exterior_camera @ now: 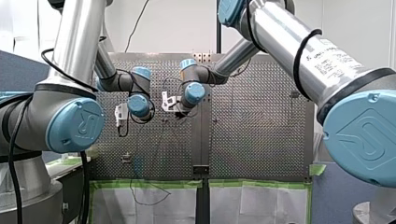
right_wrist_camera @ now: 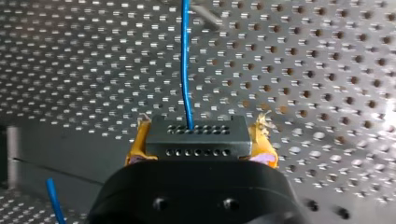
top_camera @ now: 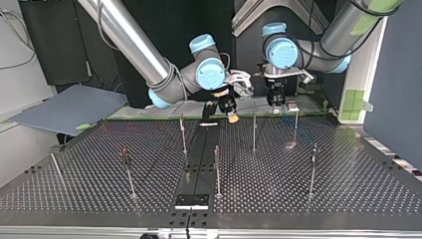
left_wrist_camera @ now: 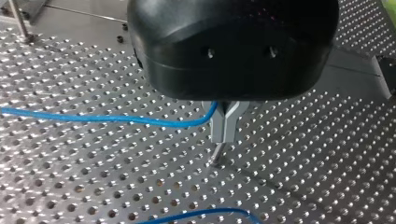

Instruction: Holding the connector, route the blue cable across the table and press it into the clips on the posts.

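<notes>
**Front view:** Our left arm (exterior_camera: 74, 60) and right arm (exterior_camera: 299, 51) reach in from the sides over the perforated table (exterior_camera: 261, 140), their wrists close together above it.

**Top view:** The right claw (top_camera: 229, 115), its yellow pads (top_camera: 232, 118) showing, and the black left claw (top_camera: 275, 103) hang side by side, not touching, toward the table's far edge in this view. Thin upright posts (top_camera: 254, 132) stand scattered across the table between that edge and the near one.

**Left wrist view:** The left claw's metal fingers (left_wrist_camera: 219, 126) are pressed tight together on the blue cable (left_wrist_camera: 107, 119). The cable is a thin, glossy, bright blue strand that runs from the fingers off to one side, above the table's holes. The fingertips sit well above the table. A second curve of the same cable lies on the table ahead of them.

**Right wrist view:** The right claw is clamped on the connector (right_wrist_camera: 196, 135), a dark grey rectangular block with two rows of small holes, held between the frayed yellow pads. The blue cable leaves the block's face and runs straight ahead over the table. Another short stretch of it shows beside the claw's black body.
</notes>
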Robot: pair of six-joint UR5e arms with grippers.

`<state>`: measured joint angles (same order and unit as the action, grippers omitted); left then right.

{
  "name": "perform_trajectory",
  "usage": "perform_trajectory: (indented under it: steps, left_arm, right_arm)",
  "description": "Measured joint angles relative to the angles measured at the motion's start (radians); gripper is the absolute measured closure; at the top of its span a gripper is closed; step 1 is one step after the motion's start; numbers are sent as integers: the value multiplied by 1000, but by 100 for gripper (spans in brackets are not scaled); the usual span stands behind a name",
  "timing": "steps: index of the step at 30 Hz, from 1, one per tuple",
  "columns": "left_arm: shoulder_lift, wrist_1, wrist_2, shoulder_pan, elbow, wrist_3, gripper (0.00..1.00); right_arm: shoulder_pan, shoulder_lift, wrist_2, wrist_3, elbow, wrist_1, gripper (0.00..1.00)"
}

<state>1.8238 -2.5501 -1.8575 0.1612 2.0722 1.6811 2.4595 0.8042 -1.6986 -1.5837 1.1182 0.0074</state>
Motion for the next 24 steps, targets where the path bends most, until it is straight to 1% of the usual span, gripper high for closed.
perform_trajectory:
  steps: [5, 9, 15, 19, 24]
  left_arm:
    - [37, 27, 16, -5, 0, 6, 100]
    - [54, 39, 32, -9, 0, 12, 100]
    - [80, 59, 54, -18, -4, 25, 100]
    - [107, 75, 66, -25, -15, 31, 100]
    - [119, 88, 85, -36, -29, 38, 100]
  right_arm:
    - [-6, 0, 13, -5, 34, -3, 100]
    - [-16, -1, 20, -7, 41, -4, 100]
    - [-31, -1, 39, -10, 41, -9, 100]
    - [-40, -1, 58, -20, 42, -21, 100]
    - [-49, -1, 74, -33, 42, -49, 100]
